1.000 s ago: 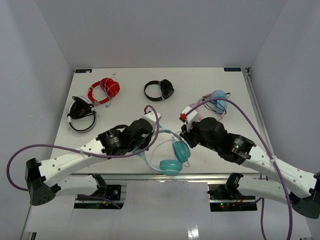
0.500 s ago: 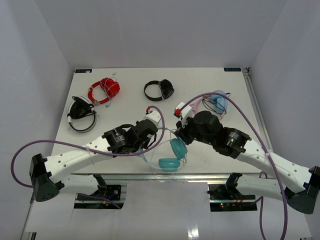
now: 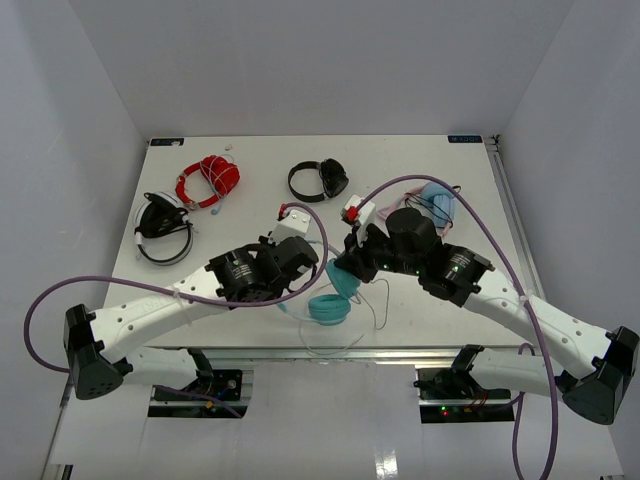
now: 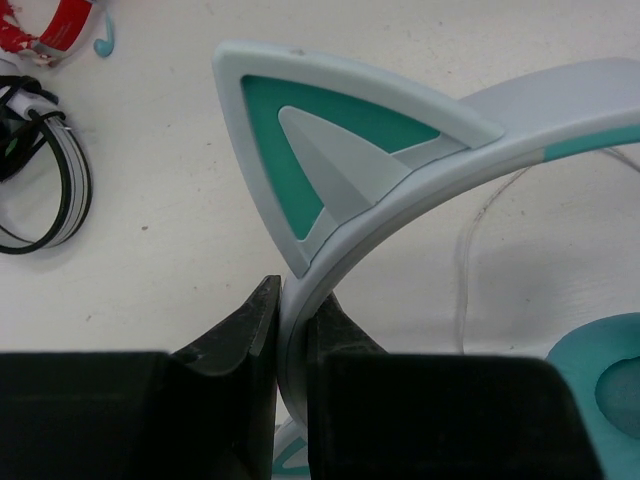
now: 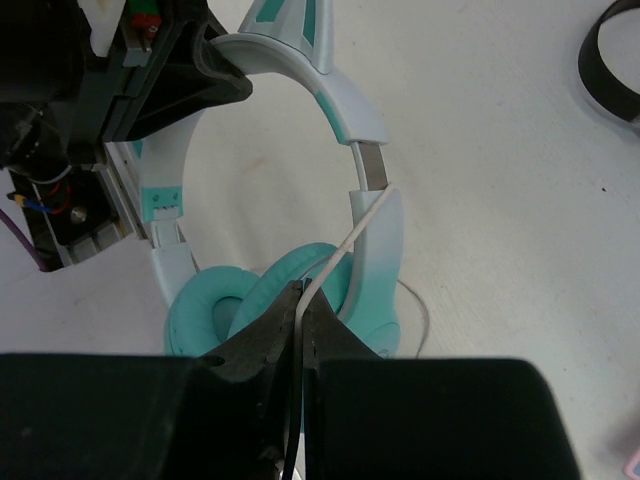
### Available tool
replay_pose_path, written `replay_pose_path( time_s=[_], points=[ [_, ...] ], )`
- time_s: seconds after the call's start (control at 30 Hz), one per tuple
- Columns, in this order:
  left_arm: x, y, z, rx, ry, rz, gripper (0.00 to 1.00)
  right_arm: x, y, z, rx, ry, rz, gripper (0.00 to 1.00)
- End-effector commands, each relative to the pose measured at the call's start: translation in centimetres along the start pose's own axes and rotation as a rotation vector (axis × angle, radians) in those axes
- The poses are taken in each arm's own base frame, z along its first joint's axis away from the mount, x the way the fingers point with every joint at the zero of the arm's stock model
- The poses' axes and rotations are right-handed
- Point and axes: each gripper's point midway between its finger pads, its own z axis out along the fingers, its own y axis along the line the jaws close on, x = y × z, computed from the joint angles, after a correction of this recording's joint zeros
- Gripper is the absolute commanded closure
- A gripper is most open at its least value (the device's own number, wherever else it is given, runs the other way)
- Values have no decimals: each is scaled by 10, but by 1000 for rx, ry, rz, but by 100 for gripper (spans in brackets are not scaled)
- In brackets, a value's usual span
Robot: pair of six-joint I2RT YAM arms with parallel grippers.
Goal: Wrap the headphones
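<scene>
The teal headphones (image 3: 328,306) are being held between the two arms near the front edge of the table (image 3: 400,160), close to its middle. The left gripper (image 4: 292,312) is pinching the headband (image 4: 560,115) edge-on. Its two black fingers (image 4: 235,335) are pressing against either face of the white band just below one cat ear (image 4: 300,150), which is standing up with its teal inset facing the left wrist camera.

The right gripper (image 5: 303,300) is gripping the thin white cable (image 5: 346,242), the jaws nearly shut with the cord running between them. The cable is rising taut from the grip toward the metal slider (image 5: 371,165) on the side of the headband nearest that arm. Beyond that grip the two padded cups (image 5: 215,310) are lying close together, one partly overlapping the other, and the band is arching away from them toward the left gripper.

From above, a loose length of cable is trailing on the table to the right of the cups. Whether the cups are resting on the table or hanging just clear of it cannot be told.

Four other sets are lying well apart from the action:
- a red pair (image 3: 208,180) at the far left
- a black pair (image 3: 320,181) at the far middle
- a black-and-white pair (image 3: 162,230) on the left
- a pale-blue pair (image 3: 437,203) just beyond the right arm's wrist
</scene>
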Motion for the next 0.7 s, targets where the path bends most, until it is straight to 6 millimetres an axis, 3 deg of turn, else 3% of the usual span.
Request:
replay_pose_path(
  time_s=[0.0,0.13,0.47,0.67],
  points=[
    [-9,33,-5,-176,-31,-116,100,-36,31,-7,-158,-137,0,92],
    [-8,37,-6,-208,-33,-175,100,-35,35,-8,-178,-143,22,92],
    [-30,46,-13,-199,-63,-351,100,-33,65,-19,-340,-223,84,92],
    [-51,46,-19,-175,-103,-436,100,-20,65,-13,-353,-222,113,91]
  ],
)
